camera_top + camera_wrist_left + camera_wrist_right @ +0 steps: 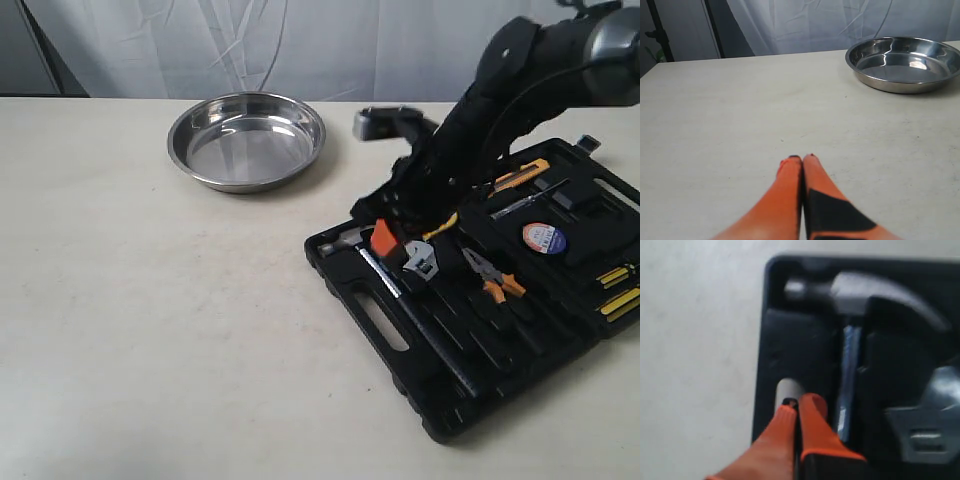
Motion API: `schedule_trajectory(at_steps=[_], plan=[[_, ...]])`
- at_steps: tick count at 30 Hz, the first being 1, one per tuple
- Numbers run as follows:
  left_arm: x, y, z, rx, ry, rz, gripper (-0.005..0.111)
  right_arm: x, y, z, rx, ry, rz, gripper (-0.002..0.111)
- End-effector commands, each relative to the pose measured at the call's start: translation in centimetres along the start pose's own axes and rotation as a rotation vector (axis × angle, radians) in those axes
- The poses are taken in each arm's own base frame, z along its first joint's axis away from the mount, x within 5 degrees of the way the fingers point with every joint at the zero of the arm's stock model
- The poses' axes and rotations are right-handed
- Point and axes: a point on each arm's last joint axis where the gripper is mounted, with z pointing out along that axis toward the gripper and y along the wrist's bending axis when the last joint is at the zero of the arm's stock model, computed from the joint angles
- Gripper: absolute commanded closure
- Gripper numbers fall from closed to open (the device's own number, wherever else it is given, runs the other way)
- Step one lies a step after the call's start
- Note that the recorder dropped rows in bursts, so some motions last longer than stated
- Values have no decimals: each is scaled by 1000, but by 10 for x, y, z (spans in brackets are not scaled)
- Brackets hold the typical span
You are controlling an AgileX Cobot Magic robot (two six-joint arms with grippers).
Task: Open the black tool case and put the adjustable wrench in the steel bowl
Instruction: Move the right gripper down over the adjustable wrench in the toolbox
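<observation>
Over the cream table (150, 300) by a white curtain (250, 40), left gripper (802, 158) and right gripper (797, 402) are clenched.

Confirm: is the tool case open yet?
Open: the black tool case lies spread flat, hammer, adjustable wrench and pliers exposed in its recesses.

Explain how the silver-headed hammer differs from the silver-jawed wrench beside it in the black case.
The silver-headed hammer is visibly longer than the small silver-jawed adjustable wrench. The hammer's head curves into a claw; the wrench's ends in an open jaw. The hammer lies along the outer edge of the open black plastic tool case, the wrench further in. Both have silver heads.
</observation>
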Motion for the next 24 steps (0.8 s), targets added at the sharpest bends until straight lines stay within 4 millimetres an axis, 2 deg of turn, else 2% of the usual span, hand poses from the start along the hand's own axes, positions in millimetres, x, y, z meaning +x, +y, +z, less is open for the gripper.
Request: schedule_trajectory(at_steps=[1, 3, 9, 13, 16, 18, 22, 24], plan=[[-3, 0, -1, -3, -18, 3, 107, 21, 8, 9, -13, 29, 76, 109], [-3, 0, -1, -3, -18, 3, 107, 38, 11, 3, 47, -39, 136, 109], [-3, 0, -1, -3, -18, 3, 107, 112, 35, -18, 94, -73, 210, 109], [-3, 0, -1, -3, -18, 3, 107, 136, 33, -34, 256, -244, 312, 109], [-3, 0, -1, -3, -18, 3, 107, 140, 17, -51, 413, -332, 401, 109], [-3, 0, -1, -3, -18, 3, 107, 135, 0, -62, 511, -380, 432, 109], [-3, 0, -1, -3, -18, 3, 107, 104, -29, -85, 580, -479, 466, 109], [-3, 0, -1, -3, -18, 3, 107, 77, -40, -92, 592, -503, 432, 109]])
